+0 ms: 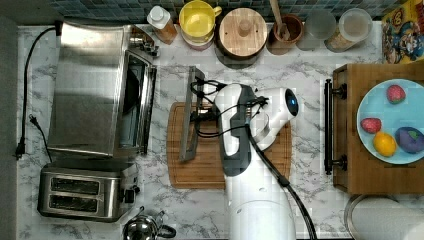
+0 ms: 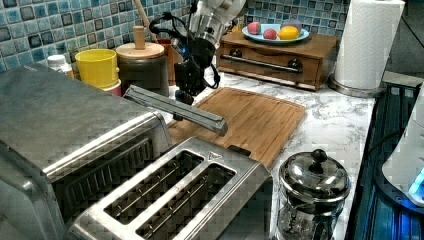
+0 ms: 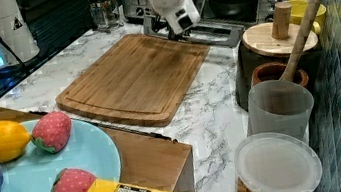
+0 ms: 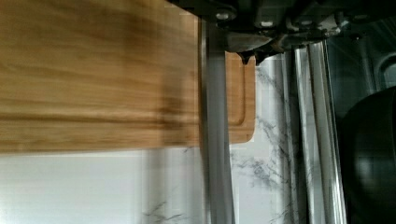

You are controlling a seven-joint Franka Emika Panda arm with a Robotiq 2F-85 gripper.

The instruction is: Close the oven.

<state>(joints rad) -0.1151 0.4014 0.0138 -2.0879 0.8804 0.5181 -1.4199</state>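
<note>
The oven (image 1: 100,90) sits at the left of the top view, on the marble counter (image 1: 310,65), and is not closed; its door (image 1: 192,117) hangs open, dropped forward and reaching over the left edge of the cutting board (image 1: 200,170) at the frame's centre; in the right view the dark cavity (image 3: 236,1) shows at the upper middle, with a dark pan inside.

The gripper (image 2: 187,87) is at the door's free edge, upper middle of the left view, right by the handle (image 2: 175,107); the wrist view shows that bar (image 4: 215,140) running just under the fingers; whether the jaws are spread, pressed together or pinching the bar I cannot tell.

Judged from this, the task is at its start or early: the arm is at the door, yet the door is far from upright; what is left is the rest of the upward swing until the door meets the oven's front.

Around it: a toaster (image 1: 82,192) just below the oven in the top view; jars and a mug (image 1: 199,22) along the top edge; a plate (image 1: 395,122) of toy fruit at the right.
</note>
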